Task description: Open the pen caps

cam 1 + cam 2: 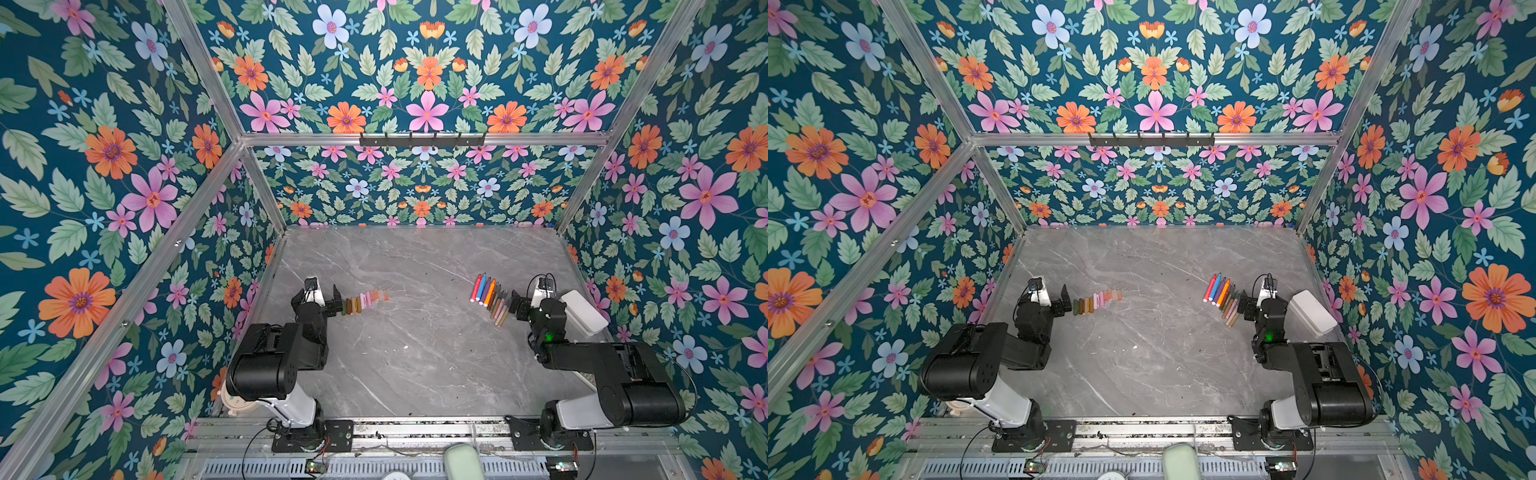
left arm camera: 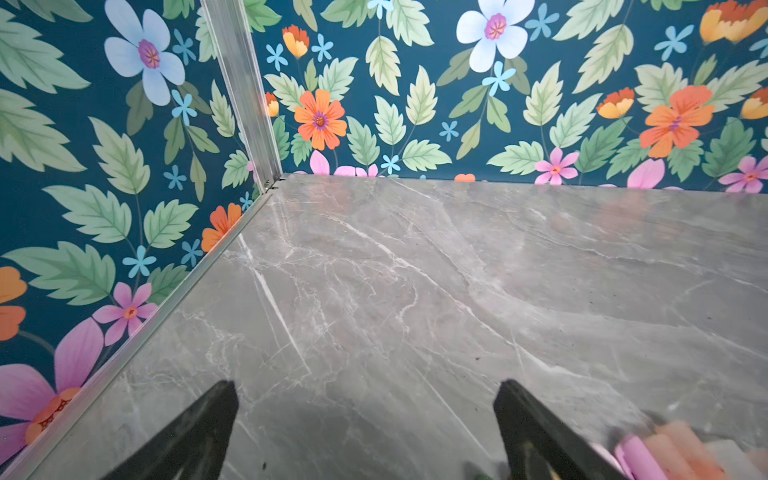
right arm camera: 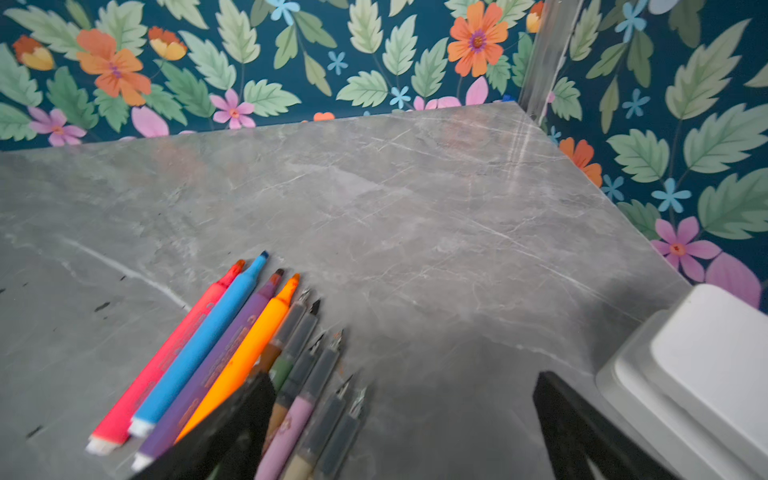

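Left gripper (image 2: 365, 397) spread, empty; pen caps (image 1: 365, 302) in loose row just right of it, centre-left in both top views. Right gripper (image 3: 403, 380) spread, empty; pens (image 1: 490, 300) fanned just left of it, long axes up-frame, tips bare. Likely no cap left to pull.

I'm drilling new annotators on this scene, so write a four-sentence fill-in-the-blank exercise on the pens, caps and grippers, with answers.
1. The pens lie side by side with bare tips: every cap is ___.
2. The pen caps form a row beside the left gripper, whose fingers stand ___.
3. The right gripper holds ___.
4. The bright pen farthest from the white box is ___.

Answers: off; open; nothing; red
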Available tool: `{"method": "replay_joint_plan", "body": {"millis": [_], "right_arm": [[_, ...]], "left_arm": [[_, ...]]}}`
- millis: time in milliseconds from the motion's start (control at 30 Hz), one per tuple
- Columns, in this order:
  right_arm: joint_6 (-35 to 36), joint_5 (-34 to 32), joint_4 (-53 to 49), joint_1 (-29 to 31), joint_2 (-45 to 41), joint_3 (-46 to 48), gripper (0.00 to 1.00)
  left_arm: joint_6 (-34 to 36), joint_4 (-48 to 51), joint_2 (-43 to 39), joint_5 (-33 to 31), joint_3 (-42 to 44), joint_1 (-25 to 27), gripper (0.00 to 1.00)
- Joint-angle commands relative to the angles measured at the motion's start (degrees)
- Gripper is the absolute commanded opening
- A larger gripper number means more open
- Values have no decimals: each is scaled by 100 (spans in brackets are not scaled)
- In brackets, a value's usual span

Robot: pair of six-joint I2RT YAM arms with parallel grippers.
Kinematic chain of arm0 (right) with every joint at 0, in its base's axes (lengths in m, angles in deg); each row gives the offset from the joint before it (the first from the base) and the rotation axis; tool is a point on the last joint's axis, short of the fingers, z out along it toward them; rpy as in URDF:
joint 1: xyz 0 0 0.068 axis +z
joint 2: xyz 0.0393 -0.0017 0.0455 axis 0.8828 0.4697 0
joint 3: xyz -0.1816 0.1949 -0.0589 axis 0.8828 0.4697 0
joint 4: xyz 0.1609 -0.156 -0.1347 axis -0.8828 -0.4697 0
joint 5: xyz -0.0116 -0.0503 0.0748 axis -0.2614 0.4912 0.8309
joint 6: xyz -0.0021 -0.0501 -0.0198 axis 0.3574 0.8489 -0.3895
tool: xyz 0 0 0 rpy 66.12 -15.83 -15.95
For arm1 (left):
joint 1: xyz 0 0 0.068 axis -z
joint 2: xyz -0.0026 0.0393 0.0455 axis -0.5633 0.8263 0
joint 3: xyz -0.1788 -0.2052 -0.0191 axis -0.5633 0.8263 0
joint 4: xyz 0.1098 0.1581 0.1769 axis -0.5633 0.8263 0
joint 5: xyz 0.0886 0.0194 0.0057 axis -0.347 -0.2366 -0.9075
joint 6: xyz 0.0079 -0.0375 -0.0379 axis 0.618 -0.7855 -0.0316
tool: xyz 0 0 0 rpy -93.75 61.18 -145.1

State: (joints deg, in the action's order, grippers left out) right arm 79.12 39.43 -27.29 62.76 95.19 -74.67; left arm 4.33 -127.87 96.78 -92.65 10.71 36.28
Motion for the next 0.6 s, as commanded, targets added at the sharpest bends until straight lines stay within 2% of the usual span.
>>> {"method": "replay_joint_plan", "body": {"millis": [0,100,333,567], "right_arm": [[250,411,196,37,-14,7,99],[61,892,-348,-261,-16,-271,99],[114,653,-83,-157,-3,-146,98],[79,773,-195,-218,-11,-196,98]], "left_arm": [[98,-84,-17,143,18,-7,100],[106,-84,-18,134,19,4,100],[99,-89,-18,125,28,9,100],[89,-81,-18,117,15,-6,100]]}}
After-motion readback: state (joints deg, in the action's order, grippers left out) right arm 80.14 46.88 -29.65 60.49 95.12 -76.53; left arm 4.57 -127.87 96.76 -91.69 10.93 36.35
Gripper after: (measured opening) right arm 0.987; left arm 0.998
